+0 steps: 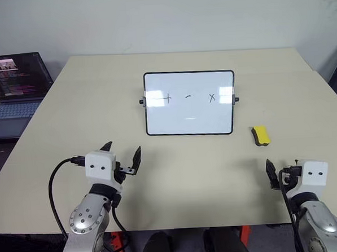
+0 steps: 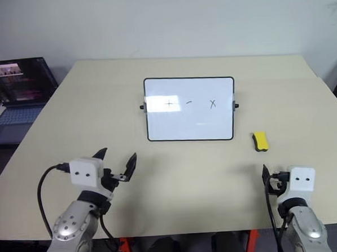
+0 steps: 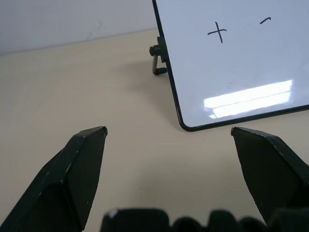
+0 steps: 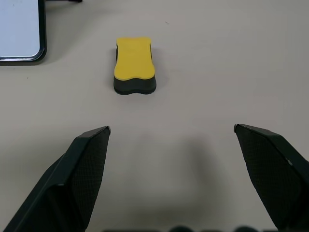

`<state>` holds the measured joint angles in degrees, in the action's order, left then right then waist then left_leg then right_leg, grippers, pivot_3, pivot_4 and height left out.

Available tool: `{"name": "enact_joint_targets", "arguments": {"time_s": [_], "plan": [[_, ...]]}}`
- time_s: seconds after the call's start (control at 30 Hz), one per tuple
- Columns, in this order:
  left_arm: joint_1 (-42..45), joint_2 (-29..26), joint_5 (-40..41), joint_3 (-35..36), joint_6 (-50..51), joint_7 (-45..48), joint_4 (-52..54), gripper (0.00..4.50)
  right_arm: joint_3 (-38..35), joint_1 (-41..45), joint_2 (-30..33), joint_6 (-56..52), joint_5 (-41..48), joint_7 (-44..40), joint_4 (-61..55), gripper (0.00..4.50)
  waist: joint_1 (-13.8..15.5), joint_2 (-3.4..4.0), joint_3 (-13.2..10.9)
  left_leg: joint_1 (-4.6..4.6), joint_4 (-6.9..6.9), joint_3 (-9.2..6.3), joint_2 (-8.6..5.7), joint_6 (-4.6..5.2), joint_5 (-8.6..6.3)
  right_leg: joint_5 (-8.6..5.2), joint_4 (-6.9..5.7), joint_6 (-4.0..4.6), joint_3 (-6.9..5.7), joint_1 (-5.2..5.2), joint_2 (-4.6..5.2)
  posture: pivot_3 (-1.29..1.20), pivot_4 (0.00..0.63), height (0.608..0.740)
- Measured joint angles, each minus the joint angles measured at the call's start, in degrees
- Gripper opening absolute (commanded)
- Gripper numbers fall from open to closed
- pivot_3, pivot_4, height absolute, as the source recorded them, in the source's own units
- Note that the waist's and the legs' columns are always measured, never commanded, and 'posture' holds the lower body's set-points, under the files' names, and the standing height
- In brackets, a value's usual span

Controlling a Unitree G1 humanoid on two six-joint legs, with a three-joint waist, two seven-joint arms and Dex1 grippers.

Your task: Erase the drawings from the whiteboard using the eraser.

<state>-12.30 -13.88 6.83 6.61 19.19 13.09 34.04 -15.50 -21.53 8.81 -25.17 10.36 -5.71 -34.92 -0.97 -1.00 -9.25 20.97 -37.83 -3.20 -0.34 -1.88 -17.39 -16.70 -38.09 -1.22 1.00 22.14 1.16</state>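
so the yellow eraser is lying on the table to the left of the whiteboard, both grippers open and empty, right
Not quite: the eraser lies on the table to the right of the whiteboard, not the left, as the left eye view shows. The rest holds: the left gripper and the right gripper are open and empty.

At the upper left of my head view sits an open dark laptop (image 1: 14,94), its screen lit with lines of text, resting on a low surface beside the big beige rectangular tabletop (image 1: 100,124). A plain pale wall (image 1: 163,19) runs across the top.
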Motion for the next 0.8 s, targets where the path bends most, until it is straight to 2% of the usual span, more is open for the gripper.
{"name": "enact_joint_targets", "arguments": {"time_s": [0.2,0.43,0.53,0.8], "plan": [[0.2,0.3,-0.5,-2.4,-1.0,0.1,-1.0,4.5,-1.4,1.8,1.0,-0.3,0.0,-0.1,-0.7,4.48,0.0,0.0,0.0,-0.04,-0.01,-0.01,0.01,0.0,0.0,0.0,-0.05,0.0,-0.01,-0.01,-0.01,0.0,0.15,0.74],[0.2,-0.4,0.1,-0.8,-1.4,0.6,-1.6,4.5,-0.8,4.9,1.1,-1.5,0.1,0.0,-0.5,4.48,0.0,0.0,0.0,-0.03,0.0,-0.01,0.0,0.0,0.0,0.01,-0.04,0.0,-0.01,-0.01,-0.01,0.0,0.15,0.74],[2.5,-3.3,2.5,2.1,-1.8,3.4,-4.4,4.5,1.1,6.5,1.1,-3.1,0.1,-0.2,-0.2,4.48,0.0,0.01,0.0,-0.05,-0.01,-0.03,0.01,0.0,0.01,0.01,-0.08,0.01,-0.04,-0.02,-0.02,0.0,0.15,0.74],[17.0,-12.7,14.2,7.2,2.0,15.1,-12.5,4.5,3.4,13.9,2.4,-11.7,3.2,-1.1,0.1,4.48,0.0,0.01,0.0,-0.05,-0.06,-0.03,-0.03,0.0,0.01,0.02,-0.1,0.01,-0.04,-0.02,-0.01,0.0,0.15,0.74]]}}
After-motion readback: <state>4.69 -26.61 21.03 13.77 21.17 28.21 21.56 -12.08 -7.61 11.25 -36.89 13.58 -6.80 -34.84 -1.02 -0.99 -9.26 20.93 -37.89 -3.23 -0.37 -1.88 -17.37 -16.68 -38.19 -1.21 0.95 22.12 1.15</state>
